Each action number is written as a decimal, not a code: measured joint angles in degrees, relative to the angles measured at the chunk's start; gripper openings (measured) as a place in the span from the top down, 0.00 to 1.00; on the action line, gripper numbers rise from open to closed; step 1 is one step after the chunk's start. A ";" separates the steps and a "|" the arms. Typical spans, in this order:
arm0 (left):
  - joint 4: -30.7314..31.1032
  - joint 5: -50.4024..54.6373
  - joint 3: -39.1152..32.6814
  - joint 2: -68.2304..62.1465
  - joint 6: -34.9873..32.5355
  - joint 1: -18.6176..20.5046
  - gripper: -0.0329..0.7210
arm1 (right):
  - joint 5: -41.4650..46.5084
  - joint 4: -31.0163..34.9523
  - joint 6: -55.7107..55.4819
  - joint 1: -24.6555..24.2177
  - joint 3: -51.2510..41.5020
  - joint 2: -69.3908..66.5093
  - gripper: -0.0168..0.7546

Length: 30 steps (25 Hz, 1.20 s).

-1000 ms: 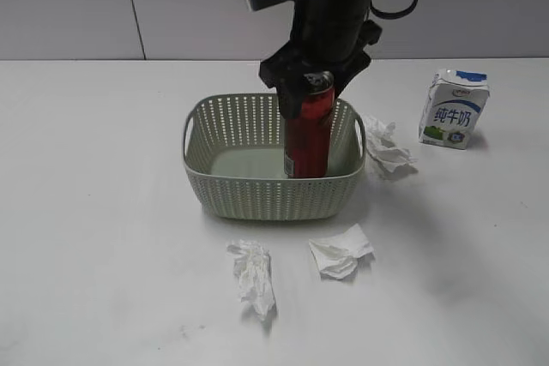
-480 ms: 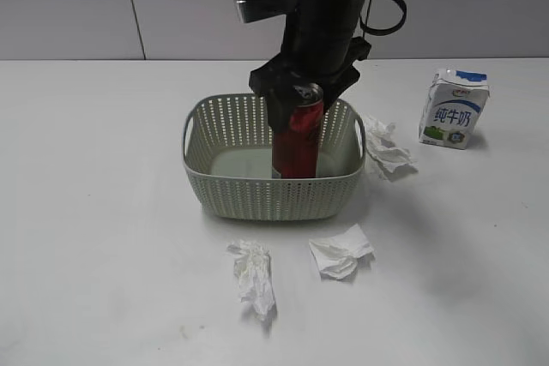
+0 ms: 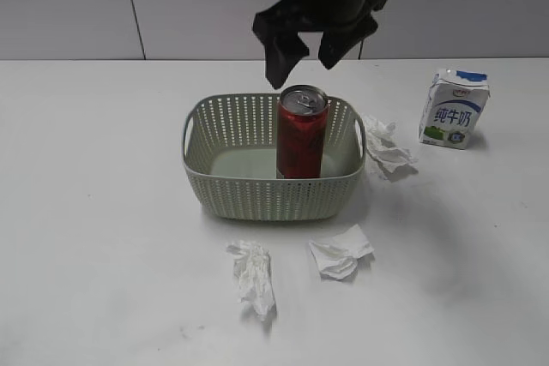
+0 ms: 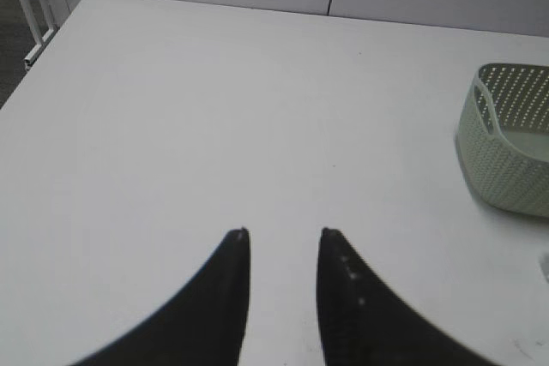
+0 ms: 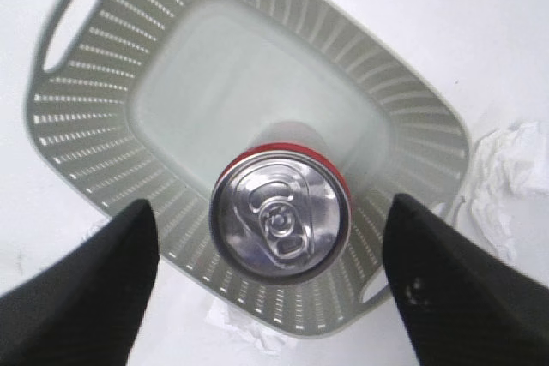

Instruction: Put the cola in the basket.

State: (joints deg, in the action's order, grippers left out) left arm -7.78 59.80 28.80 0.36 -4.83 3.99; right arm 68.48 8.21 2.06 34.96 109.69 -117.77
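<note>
The cola (image 3: 300, 133), a tall red can with a silver top, stands upright inside the sage-green basket (image 3: 257, 197) at its right side. From above its silver top shows in the right wrist view (image 5: 280, 216) within the basket (image 5: 111, 92). My right gripper (image 3: 304, 57) is open and empty, hanging just above the can with a finger either side; it also shows in the right wrist view (image 5: 273, 212). My left gripper (image 4: 282, 232) is open and empty over bare table, with the basket's end (image 4: 497, 169) far to its right.
A white-and-blue milk carton (image 3: 455, 109) stands at the right. Crumpled tissues lie right of the basket (image 3: 386, 147) and in front of it (image 3: 341, 252), (image 3: 253, 276). A wall runs along the table's far edge.
The right gripper has let go of the cola and risen above it. The can, tilted a moment ago, now stands upright in the basket.
</note>
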 joint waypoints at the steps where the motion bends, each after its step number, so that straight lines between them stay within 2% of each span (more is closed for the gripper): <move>1: 0.00 0.00 0.00 0.00 0.00 0.00 0.67 | -0.07 0.01 0.00 0.00 0.00 1.25 0.18; 7: 0.00 0.00 0.00 0.00 0.00 0.00 0.67 | -1.32 0.00 0.13 -2.76 -0.29 7.51 0.18; 16: 0.00 0.00 0.00 0.00 0.00 0.00 0.67 | -3.04 -0.94 0.13 -19.94 -14.17 14.10 0.18; 18: 0.00 0.00 0.00 0.00 0.00 0.00 0.67 | -3.51 -1.32 0.13 -22.24 -17.18 16.19 0.18; 23: 0.00 0.00 0.00 0.00 0.00 0.00 0.67 | -0.72 -2.09 -0.71 -23.88 -21.97 20.76 0.21; 30: 0.00 0.00 0.00 0.00 0.00 0.00 0.67 | -0.44 -1.77 -0.91 -23.88 -34.53 31.17 0.22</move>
State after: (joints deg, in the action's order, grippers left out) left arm -7.78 59.80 28.80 0.36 -4.83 3.99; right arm 68.04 6.44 1.15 11.08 75.16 -86.60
